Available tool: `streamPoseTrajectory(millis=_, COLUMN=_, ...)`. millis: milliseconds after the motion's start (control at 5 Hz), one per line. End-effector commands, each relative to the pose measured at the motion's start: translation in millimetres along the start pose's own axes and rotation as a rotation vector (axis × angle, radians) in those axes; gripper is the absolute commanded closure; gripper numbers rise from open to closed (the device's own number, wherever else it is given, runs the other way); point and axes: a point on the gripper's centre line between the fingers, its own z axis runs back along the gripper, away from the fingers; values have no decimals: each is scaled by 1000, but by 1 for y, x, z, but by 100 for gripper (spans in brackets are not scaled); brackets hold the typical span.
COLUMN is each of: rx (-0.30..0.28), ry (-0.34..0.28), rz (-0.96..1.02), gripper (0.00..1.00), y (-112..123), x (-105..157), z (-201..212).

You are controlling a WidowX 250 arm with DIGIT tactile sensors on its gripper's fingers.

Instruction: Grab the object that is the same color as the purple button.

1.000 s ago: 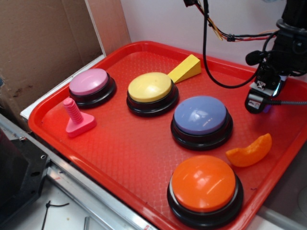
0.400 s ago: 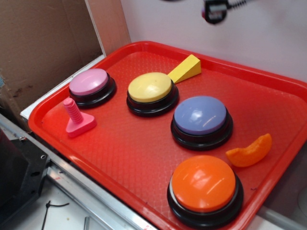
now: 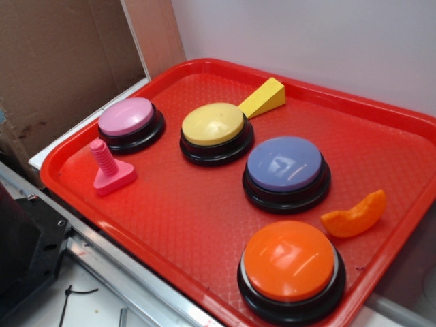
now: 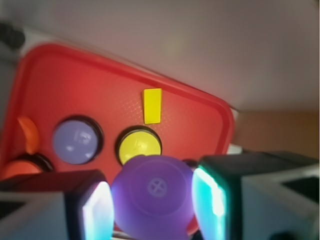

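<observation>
In the wrist view the small purple object [image 4: 152, 192], rounded with a cross mark on its face, sits between my gripper's [image 4: 153, 207] two glowing pads, and the gripper is shut on it, high above the tray. The purple button [image 3: 284, 165] stands on its black base right of the tray's middle; from the wrist it shows far below as the purple button [image 4: 74, 141]. My gripper and the purple object are out of the exterior view.
On the red tray [image 3: 204, 218] stand a pink button [image 3: 127, 116], a yellow button [image 3: 213, 125] and an orange button [image 3: 289, 261]. A pink screw peg [image 3: 107, 167], a yellow wedge [image 3: 263, 97] and an orange crescent [image 3: 355, 214] lie there too. Cardboard wall [image 3: 61, 61] at the left.
My gripper has risen from the tray's right side with the purple object, passed the top of the exterior view and left it. The things on the tray have not moved.
</observation>
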Motion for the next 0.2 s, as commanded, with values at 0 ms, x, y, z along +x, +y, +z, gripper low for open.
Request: streamPoseTrajectory(millis=0, rx=57, ry=-50, rz=249, gripper=100, y=-35, x=-25, z=112)
